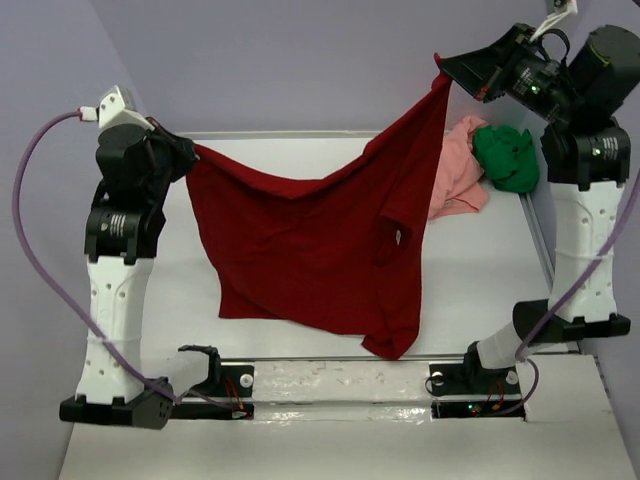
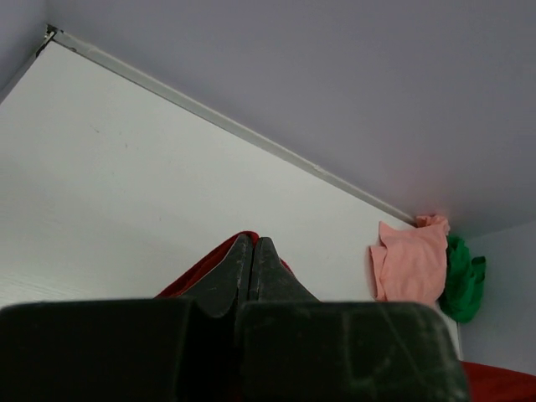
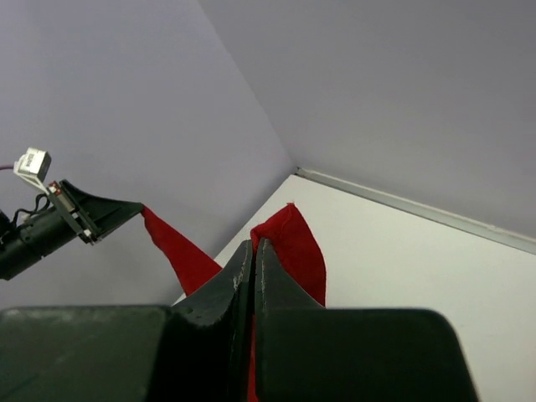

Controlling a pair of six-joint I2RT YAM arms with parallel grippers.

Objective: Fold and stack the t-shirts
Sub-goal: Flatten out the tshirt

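left pincer: closed, clamped on one top corner of the red shirt; red cloth is seen pinched between the dark tapered fingers.
right pincer: closed, clamped on the other top corner; cloth is bunched at the tips.
red shirt, place: held up in the air between both arms, over the middle of the tabletop; the top edge sags in a shallow curve between the two grips.
long axis: the held edge runs left to right, with the right end raised higher and further toward the far edge; the body hangs below it toward the near edge.
lowest corner: hangs close to the near edge, right of centre; contact with the tabletop cannot be told.
key relation: the cloth lies below and between both pincers, so neither arm is nearer. Lay-down is judged to call for both to be lowered together, edge taut.
sleeve: seen folded in on the right side; flattening is likely needed once laid.
pink shirt: crumpled at the far right corner of the tabletop, touching the green one; nearer the right arm.
green shirt: bunched in a ball at the same corner, just right of the pink one.
material: thin soft knit, matte, limp; diagonal folds are drawn from each grip. The tabletop is smooth, white and hard.
step judged: first shirt spread for laying out; nothing folded or stacked yet.
risk: a corner could slip out, or the hem could crumple under itself on landing.
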